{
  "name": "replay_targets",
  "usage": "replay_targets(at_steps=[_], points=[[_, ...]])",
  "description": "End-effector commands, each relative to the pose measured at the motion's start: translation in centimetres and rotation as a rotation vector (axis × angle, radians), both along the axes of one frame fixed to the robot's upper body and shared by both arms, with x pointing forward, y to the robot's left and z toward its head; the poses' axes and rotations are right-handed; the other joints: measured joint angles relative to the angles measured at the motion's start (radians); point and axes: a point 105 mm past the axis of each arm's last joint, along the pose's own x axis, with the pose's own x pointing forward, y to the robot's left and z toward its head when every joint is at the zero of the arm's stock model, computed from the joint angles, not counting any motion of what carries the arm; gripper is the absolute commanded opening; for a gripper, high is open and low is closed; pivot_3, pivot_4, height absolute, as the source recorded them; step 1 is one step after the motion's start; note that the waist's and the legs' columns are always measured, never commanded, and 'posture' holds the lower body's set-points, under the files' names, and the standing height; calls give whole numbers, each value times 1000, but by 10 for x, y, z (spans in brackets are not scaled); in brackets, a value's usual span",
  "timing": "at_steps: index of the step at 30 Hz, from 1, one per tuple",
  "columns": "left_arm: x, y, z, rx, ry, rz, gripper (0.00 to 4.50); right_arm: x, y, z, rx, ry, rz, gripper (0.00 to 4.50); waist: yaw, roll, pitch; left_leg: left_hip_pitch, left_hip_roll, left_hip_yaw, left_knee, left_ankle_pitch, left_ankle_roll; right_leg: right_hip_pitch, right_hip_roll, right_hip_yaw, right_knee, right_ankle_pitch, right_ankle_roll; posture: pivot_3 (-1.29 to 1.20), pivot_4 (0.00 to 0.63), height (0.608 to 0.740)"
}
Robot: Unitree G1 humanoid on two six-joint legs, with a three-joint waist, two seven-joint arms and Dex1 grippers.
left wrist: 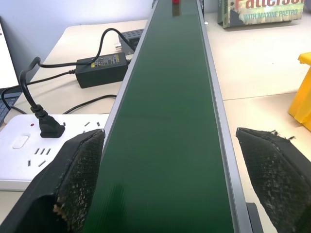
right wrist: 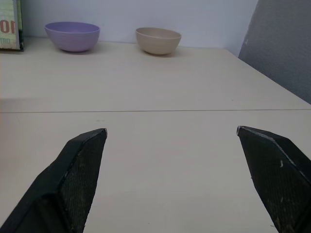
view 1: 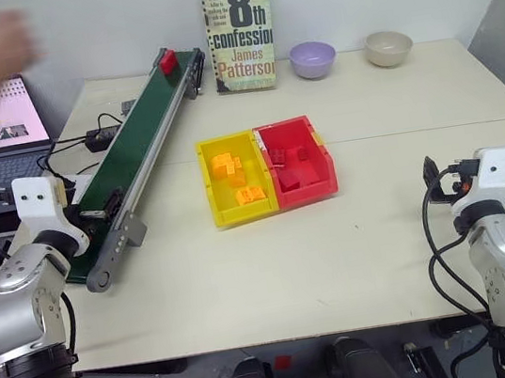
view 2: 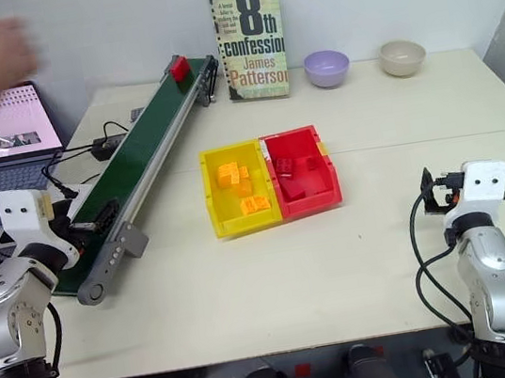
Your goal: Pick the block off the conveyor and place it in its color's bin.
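Waiting step: the block (view 1: 167, 62) sits at the far end of the conveyor (view 1: 139, 158), where the left end effector (left wrist: 170, 182), fingers apart and empty, straddles the near end, ready to close once it arrives; the right end effector (right wrist: 170, 179) idles apart over the worktop (right wrist: 160, 97).

Scene evenly and brightly lit, soft shadows cast beneath bowls (right wrist: 72, 36), faint sheen seen on conveyor (left wrist: 170, 121), person's hand (view 1: 7, 40) motion-blurred far left, remainder rendered sharply.
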Motion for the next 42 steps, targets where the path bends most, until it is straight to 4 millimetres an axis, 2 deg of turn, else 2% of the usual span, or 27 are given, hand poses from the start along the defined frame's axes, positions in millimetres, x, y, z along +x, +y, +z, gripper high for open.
replay_targets(at_steps=[1, 14, 18, 21, 26, 32, 38, 42], points=[[0, -1, 12, 23, -40, 1, 4490, -2, 4, 20, -24, -67, 16, 4500, 0, 0, 0, 0, 0, 0, 0, 0, 0, 0, 0, 0, 0, 0, 0, 0, 150, 740], [-3, 1, 13, 27, -45, -3, 4490, -1, 4, 23, -29, -67, 24, 4500, 0, 0, 0, 0, 0, 0, 0, 0, 0, 0, 0, 0, 0, 0, 0, 0, 150, 740], [-4, 2, 14, 29, -45, -4, 4490, 3, 12, 28, -32, -68, 86, 4500, 0, 0, 0, 0, 0, 0, 0, 0, 0, 0, 0, 0, 0, 0, 0, 0, 150, 740], [-4, 3, 14, 31, -40, -14, 4490, 4, 30, 30, -15, -58, 214, 4500, 0, 0, 0, 0, 0, 0, 0, 0, 0, 0, 0, 0, 0, 0, 0, 0, 150, 740], [0, 2, 14, 30, -31, -28, 4490, -5, 86, 39, -8, -10, 623, 4500, 0, 0, 0, 0, 1, -1, 0, 0, 0, 0, 0, -1, 0, 0, 0, 0, 150, 740], [9, 2, 15, 35, -18, -47, 4490, -27, 133, 67, -24, 31, 1051, 4500, 1, 0, 1, 0, 0, 0, 1, 0, 0, 0, 0, -2, 0, 0, 0, 0, 150, 740], [18, 3, 14, 42, -5, -60, 4490, -47, 163, 84, -64, 65, 1305, 4500, 1, 0, 1, -1, 0, -2, 0, 0, 0, 0, 0, -2, -1, 0, 0, 0, 150, 740], [26, 3, 12, 42, -8, -43, 4490, -42, 170, 89, -65, 55, 1325, 4500, 1, 0, 1, -2, 0, -3, 0, 0, 0, 0, 0, -2, -1, 0, 0, 0, 150, 740]])
